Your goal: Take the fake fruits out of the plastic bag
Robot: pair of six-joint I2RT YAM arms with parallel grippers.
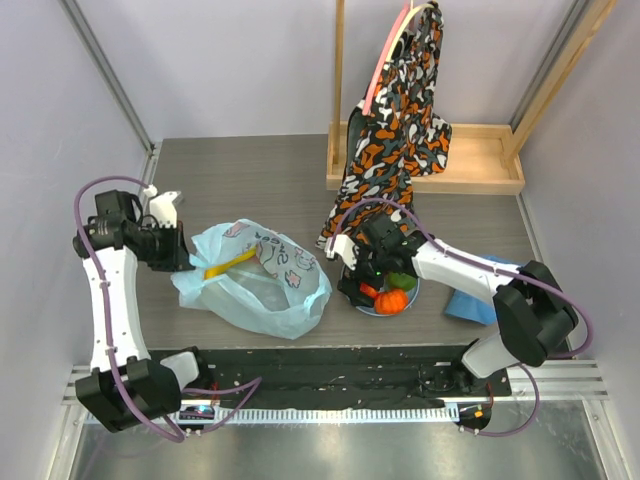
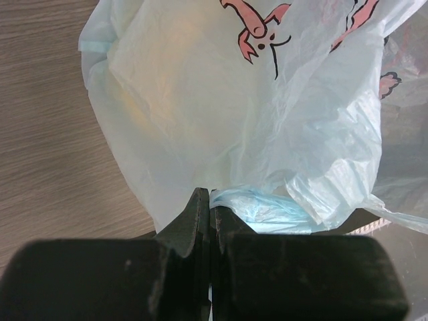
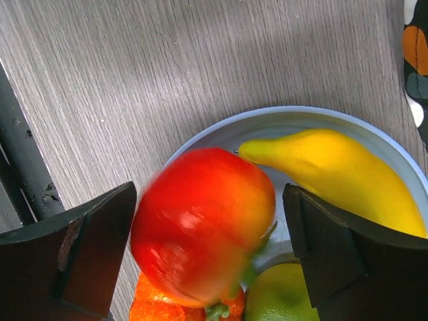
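The thin light-blue plastic bag (image 1: 262, 280) with pink prints lies left of centre, and a yellow banana (image 1: 230, 263) shows at its mouth. My left gripper (image 1: 176, 252) is shut on the bag's left edge (image 2: 249, 204); a dim yellow shape (image 2: 150, 87) shows through the film. To the right, a pale-blue plate (image 3: 221, 130) holds a yellow fruit (image 3: 341, 174), a green fruit (image 3: 281, 297) and an orange ribbed fruit (image 1: 392, 301). My right gripper (image 3: 208, 200) is open over the plate. A blurred red fruit (image 3: 200, 227) sits between its fingers with a gap on the right side.
A wooden rack (image 1: 480, 160) at the back right carries a hanging orange, black and white patterned cloth (image 1: 400, 120). A solid blue cloth (image 1: 478, 297) lies under the right arm beside the plate. A black strip (image 1: 330, 375) runs along the near edge.
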